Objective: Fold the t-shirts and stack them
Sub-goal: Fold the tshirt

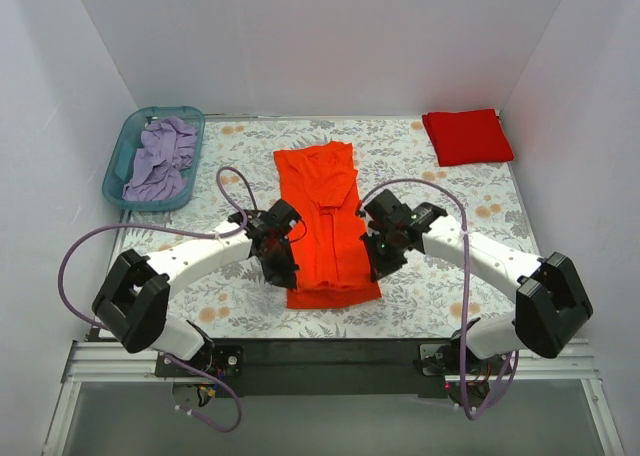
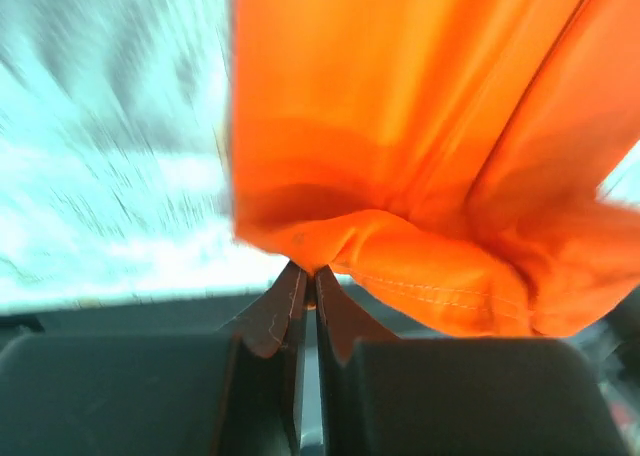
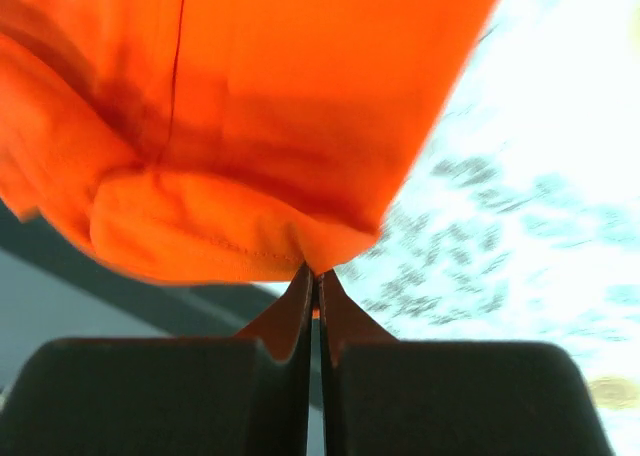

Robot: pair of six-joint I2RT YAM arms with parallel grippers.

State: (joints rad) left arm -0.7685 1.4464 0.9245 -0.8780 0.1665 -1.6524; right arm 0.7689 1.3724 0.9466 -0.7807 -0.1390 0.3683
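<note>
White arm links (image 1: 200, 254), bulky black joint housings (image 1: 135, 304), black grippers (image 2: 309, 276), looping lilac cables (image 1: 72, 251), black base rail (image 1: 330, 354)

Desk (image 1: 400, 154): flat surface with pale floral-print cover.
Centre: orange t-shirt (image 1: 325, 216), folded into narrow strip, long axis running near to far.
Far right corner: red t-shirt (image 1: 466, 136), folded into compact rectangle, well apart from orange t-shirt.
Far left: teal basket (image 1: 120, 156) holding crumpled lavender cloth (image 1: 160, 161).

Robot lab cell: plain white panels (image 1: 300, 36) wall a floral-covered table (image 1: 440, 286) left, right and far, aluminium rail (image 1: 100, 361) along near edge.
</note>
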